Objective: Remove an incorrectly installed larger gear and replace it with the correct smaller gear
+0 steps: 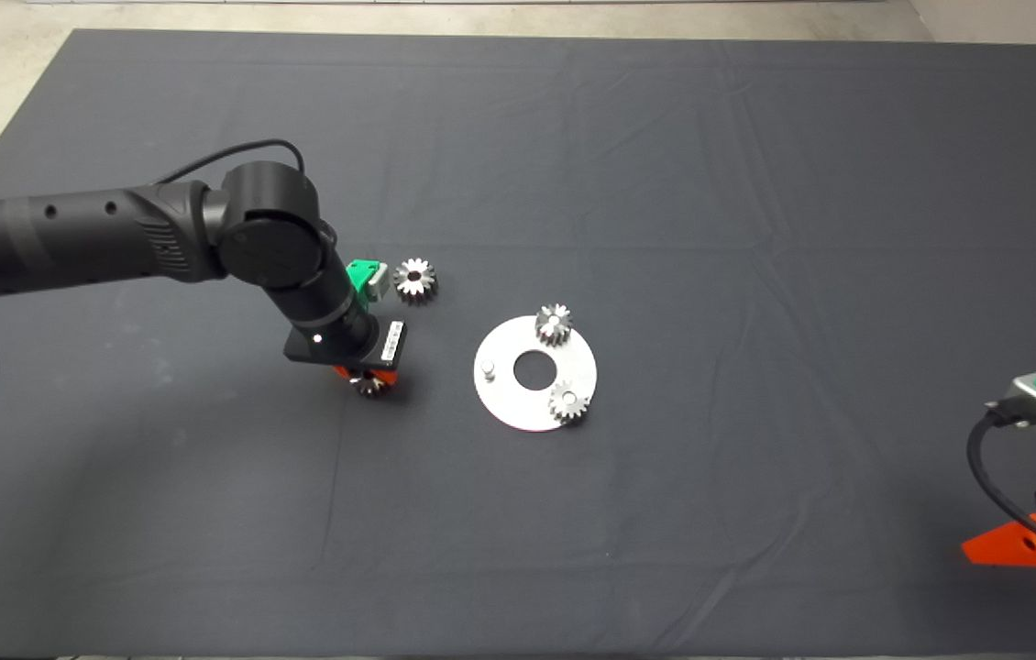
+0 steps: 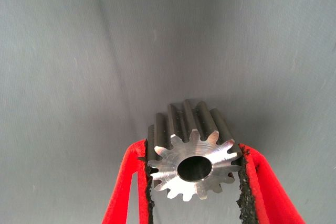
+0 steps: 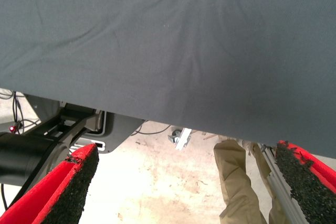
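My left gripper (image 1: 369, 378) is shut on the smaller gear (image 2: 193, 161), a shiny steel spur gear with a round bore, gripped by its teeth between the two red fingers (image 2: 128, 187). In the head view it sits just above the mat, left of the round silver plate (image 1: 518, 403). The plate carries two small gears, one at its far edge (image 1: 554, 324) and one at its near right (image 1: 567, 401), plus a bare peg (image 1: 488, 369) on its left side. The larger gear (image 1: 414, 278) lies flat on the mat, behind my left gripper.
My right gripper (image 1: 1022, 545) is parked at the lower right edge, open (image 3: 189, 182). Its wrist view shows the mat's edge, a black stand and a person's leg (image 3: 236, 182) on the floor beyond.
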